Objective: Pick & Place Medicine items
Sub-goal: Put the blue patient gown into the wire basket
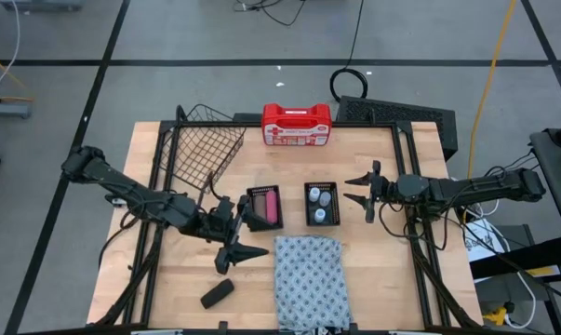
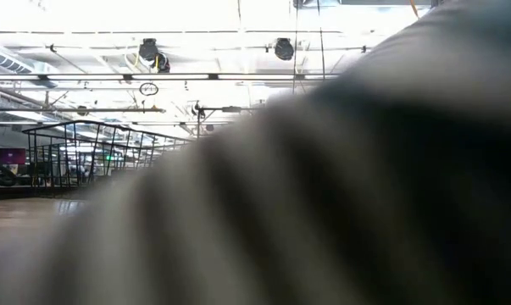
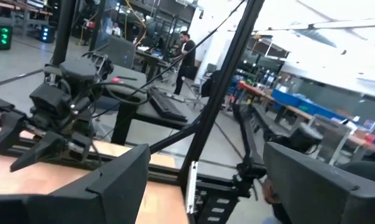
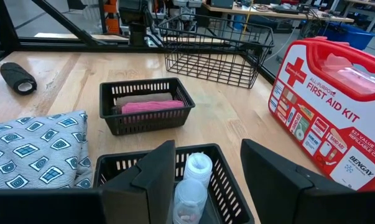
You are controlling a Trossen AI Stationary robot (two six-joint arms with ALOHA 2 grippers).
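Three whitish round bottles (image 4: 193, 180) stand in a black mesh tray (image 1: 320, 204). A pink rolled cloth and a brown rolled cloth lie in a second mesh tray (image 1: 264, 207). A black roll (image 1: 217, 293) lies on the table near the front left. My right gripper (image 1: 350, 189) is open and empty just right of the bottle tray; its wrist view shows its fingers (image 4: 147, 180) above that tray's near rim. My left gripper (image 1: 247, 233) is open and empty beside the cloth tray's left side.
A red-and-white first aid case (image 1: 297, 124) stands at the far edge. A wire basket (image 1: 201, 149) sits far left. A patterned cloth (image 1: 308, 279) lies at the near edge and blocks the low view (image 2: 323, 212). People stand in the room beyond (image 3: 186, 50).
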